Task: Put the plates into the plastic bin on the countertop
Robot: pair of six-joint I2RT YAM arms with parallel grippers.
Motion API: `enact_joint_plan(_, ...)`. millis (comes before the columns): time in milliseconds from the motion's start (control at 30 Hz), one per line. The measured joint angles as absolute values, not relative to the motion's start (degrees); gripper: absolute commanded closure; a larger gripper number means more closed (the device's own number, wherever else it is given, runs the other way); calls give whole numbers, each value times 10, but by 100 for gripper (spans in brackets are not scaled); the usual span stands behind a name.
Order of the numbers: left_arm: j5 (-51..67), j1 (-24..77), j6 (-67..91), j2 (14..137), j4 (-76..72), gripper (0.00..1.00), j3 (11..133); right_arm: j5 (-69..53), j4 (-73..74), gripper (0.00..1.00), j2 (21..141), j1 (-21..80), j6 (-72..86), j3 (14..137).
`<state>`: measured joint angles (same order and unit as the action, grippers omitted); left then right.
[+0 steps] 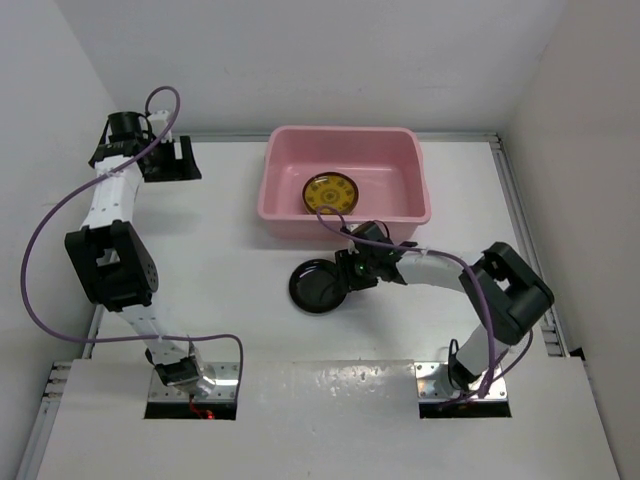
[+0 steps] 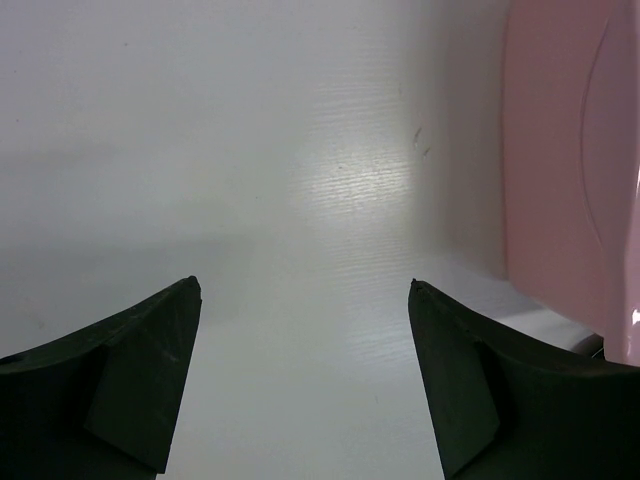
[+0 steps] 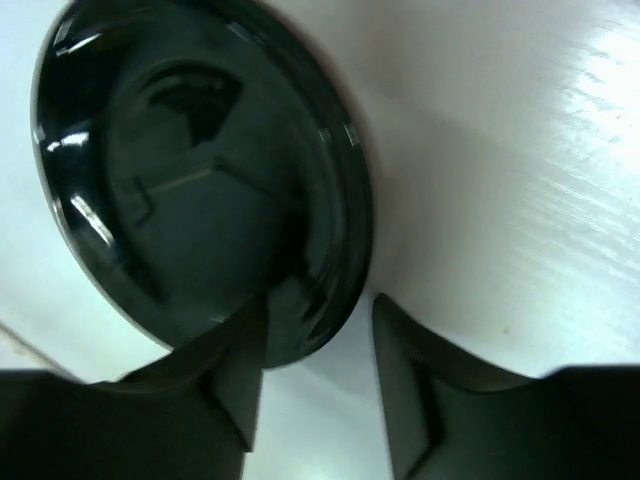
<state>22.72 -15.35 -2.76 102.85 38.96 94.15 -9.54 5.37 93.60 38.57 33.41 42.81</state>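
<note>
Pink plastic marks the goal: the plastic bin (image 1: 340, 132) sits at the far middle of the white surface (image 1: 230, 250), open side up. One amber-yellow plate (image 1: 330, 192) lies flat on its floor, so part of the job looks done. A glossy black plate (image 1: 318, 287) lies on the surface just near of the bin's near wall, hollow side up. It is the only plate I see outside the bin, and from that close it seems to need only a short lift over the rim.

The right claw (image 3: 320, 300) reaches in low from the right and meets that plate at its right edge. The approach suits a shallow dish that offers nothing to grip but its lip. One finger lies over the inside of the rim and the other stands outside it, so the jaws straddle the lip. They are about half closed. A thin sliver of white shows between the outer finger and the rim, so I cannot tell whether they have bitten. The plate appears to rest on the surface.

The left claw (image 2: 303, 285) hangs wide open and empty at the far left, over the surface beside the bin's left wall, apparently out of the other arm's way.
</note>
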Motion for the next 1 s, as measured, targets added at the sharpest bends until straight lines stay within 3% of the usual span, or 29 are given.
enact_joint_plan(133, 229, -154, -28, 1022, 389, 14, 940, -95, 32, 83, 959, 380, 340, 429)
enact_joint_plan(167, 229, -154, -28, 1021, 390, 14, 940, -97, 31, 98, 964, 377, 339, 430)
enact_joint_plan(200, 229, -154, -28, 1019, 389, 14, 940, -97, 31, 100, 968, 376, 340, 433)
enact_joint_plan(367, 229, -154, -31, 1015, 389, 14, 937, -118, 58, 100, 976, 378, 321, 458)
enact_joint_plan(600, 222, -155, -38, 1015, 391, 14, 933, -197, 168, 100, 971, 377, 273, 587)
enact_joint_plan(800, 217, -158, -39, 1015, 391, 14, 933, -293, 102, 100, 967, 289, 316, 747)
enact_joint_plan(1000, 209, -168, -41, 1015, 391, 14, 933, -305, 69, 100, 994, 201, 378, 818)
